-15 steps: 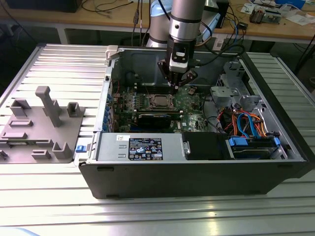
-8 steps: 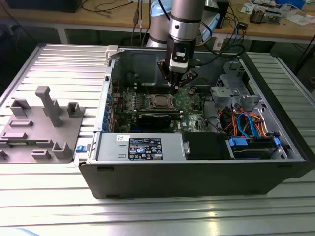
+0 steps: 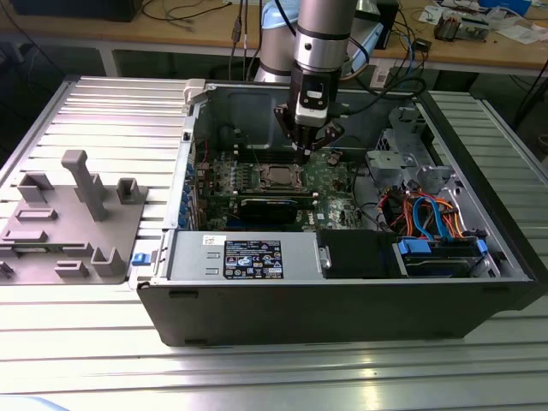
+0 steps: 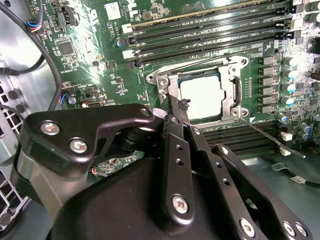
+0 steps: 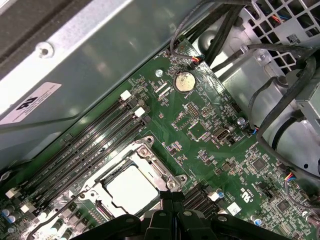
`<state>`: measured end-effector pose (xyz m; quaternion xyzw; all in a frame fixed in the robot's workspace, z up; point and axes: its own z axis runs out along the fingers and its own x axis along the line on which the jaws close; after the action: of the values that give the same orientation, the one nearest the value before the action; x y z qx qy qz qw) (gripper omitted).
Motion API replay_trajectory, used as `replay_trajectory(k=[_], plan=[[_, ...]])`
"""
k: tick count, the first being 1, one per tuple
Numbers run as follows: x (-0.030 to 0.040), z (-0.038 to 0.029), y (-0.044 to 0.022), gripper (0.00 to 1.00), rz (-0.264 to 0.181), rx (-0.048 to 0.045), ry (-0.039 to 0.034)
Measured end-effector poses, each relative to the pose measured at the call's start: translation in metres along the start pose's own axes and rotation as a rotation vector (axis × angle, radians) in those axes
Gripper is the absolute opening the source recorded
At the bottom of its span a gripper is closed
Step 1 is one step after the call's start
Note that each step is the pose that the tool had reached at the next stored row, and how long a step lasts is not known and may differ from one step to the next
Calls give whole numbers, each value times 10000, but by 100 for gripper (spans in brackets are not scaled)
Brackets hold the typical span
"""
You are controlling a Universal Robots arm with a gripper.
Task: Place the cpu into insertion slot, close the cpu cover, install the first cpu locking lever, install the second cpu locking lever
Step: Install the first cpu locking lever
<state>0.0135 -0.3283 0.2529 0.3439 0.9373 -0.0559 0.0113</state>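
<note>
Cpu (image 4: 206, 96) seated in insertion slot (image 4: 231, 65), cpu cover (image 4: 235, 92) down. Gripper (image 4: 175, 107) pressed together beside socket edge. Locking lever (image 4: 272, 136): thin, springy wire; push near its free end.

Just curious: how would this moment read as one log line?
silver square cpu: seated in socket | silver metal cpu cover: closed | black gripper: shut, at cover's edge

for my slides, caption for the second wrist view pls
Gripper at the edge of the closed cpu cover, with the cpu seated in the motherboard socket.
</note>
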Motion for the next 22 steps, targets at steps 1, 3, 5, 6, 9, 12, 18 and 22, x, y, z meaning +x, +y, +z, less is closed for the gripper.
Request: replay_trajectory(k=[1, 3, 5, 6, 9, 12, 18, 22], plan=[[0, 0, 0, 11, -6, -1, -1], [0, 0, 0, 11, -20, -1, -2], [0, 0, 0, 11, -46, -3, -4], [0, 0, 0, 11, -56, -4, -6], [0, 0, 0, 11, -77, -5, -8], [0, 0, 0, 11, -102, -6, -10], [0, 0, 0, 11, -150, -9, -15], [0, 0, 0, 11, -180, -11, -18]])
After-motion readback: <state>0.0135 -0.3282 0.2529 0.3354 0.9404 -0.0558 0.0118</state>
